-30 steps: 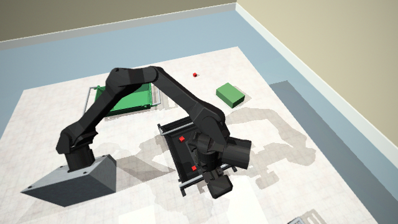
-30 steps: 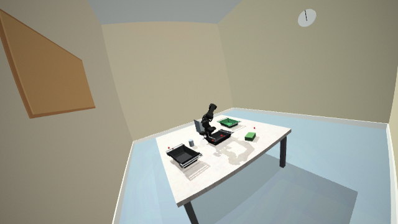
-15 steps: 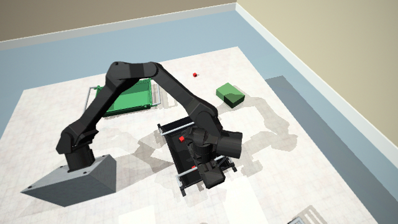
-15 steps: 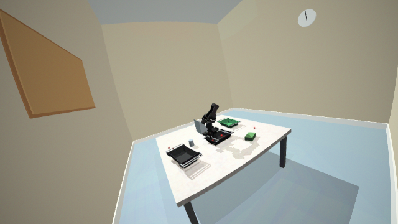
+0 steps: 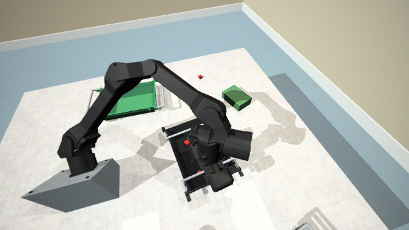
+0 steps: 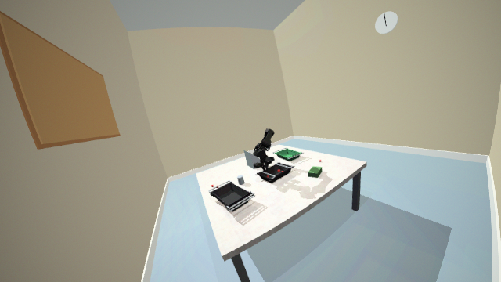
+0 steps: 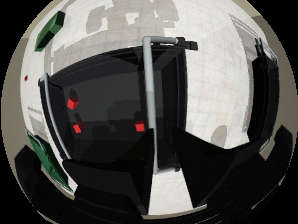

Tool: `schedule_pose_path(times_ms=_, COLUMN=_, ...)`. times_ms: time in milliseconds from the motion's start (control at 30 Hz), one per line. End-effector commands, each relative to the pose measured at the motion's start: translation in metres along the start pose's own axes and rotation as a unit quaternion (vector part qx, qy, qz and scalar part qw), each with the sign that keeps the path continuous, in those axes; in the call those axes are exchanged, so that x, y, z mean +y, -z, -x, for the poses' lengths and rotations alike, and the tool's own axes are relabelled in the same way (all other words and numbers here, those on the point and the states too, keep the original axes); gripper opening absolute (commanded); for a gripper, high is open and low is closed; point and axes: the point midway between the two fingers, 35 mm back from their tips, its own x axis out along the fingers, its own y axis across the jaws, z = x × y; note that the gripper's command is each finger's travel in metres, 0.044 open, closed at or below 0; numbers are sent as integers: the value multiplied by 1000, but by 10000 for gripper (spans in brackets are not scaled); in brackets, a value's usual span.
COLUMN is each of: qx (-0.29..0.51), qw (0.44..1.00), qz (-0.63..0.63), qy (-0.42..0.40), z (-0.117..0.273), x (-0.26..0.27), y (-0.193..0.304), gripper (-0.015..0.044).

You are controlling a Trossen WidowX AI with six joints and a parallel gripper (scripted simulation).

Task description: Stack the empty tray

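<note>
- A black plastic tray point(image 5: 179, 160) point(image 6: 275, 178) point(image 7: 112, 82), loaded with small red blocks point(image 5: 186, 142) point(image 6: 279, 171) point(image 7: 140, 127), is set on the white table point(image 5: 134, 198) point(image 6: 282, 204) point(image 7: 215, 90); three blocks are seen inside from the wrist.
- The black gripper point(image 5: 215, 167) point(image 6: 264, 168) point(image 7: 162, 131) is held low at one end of this tray; its jaws are parted by a narrow gap, with nothing gripped.
- A grey metal bar point(image 5: 193, 176) point(image 7: 150, 90) is swung in across the top at that end and is seen running toward the gap; contact cannot be told.
- The other grey bar point(image 5: 179, 133) point(image 7: 52, 115) is seen near the opposite end.
- The empty black tray point(image 6: 231, 194) point(image 7: 265, 95) is placed well apart, its load-free inside exposed.
- Between the two black trays, toward one side, a small grey cylinder point(image 6: 240, 179) is left standing.
- A green plastic tray point(image 5: 135, 100) point(image 6: 288, 153) point(image 7: 47, 162) and a solid green block point(image 5: 237, 97) point(image 6: 315, 171) point(image 7: 50, 31) are found beyond the loaded tray.
- A loose red cube point(image 5: 200, 76) point(image 6: 320, 160) point(image 7: 26, 78) is seen near the green block.
</note>
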Motion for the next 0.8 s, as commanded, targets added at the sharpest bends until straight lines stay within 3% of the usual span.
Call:
schedule_pose_path(times_ms=0, qx=1, qw=1000, qz=-2, qy=-1, z=-2, x=0, y=1, gripper=86)
schedule_pose_path(times_ms=367, qx=1, qw=1000, qz=-2, qy=-1, z=-2, x=0, y=1, gripper=86)
schedule_pose_path(times_ms=467, qx=1, qw=1000, qz=-2, qy=-1, z=-2, x=0, y=1, gripper=7)
schedule_pose_path(times_ms=767, qx=1, qw=1000, qz=-2, qy=-1, z=-2, x=0, y=1, gripper=0)
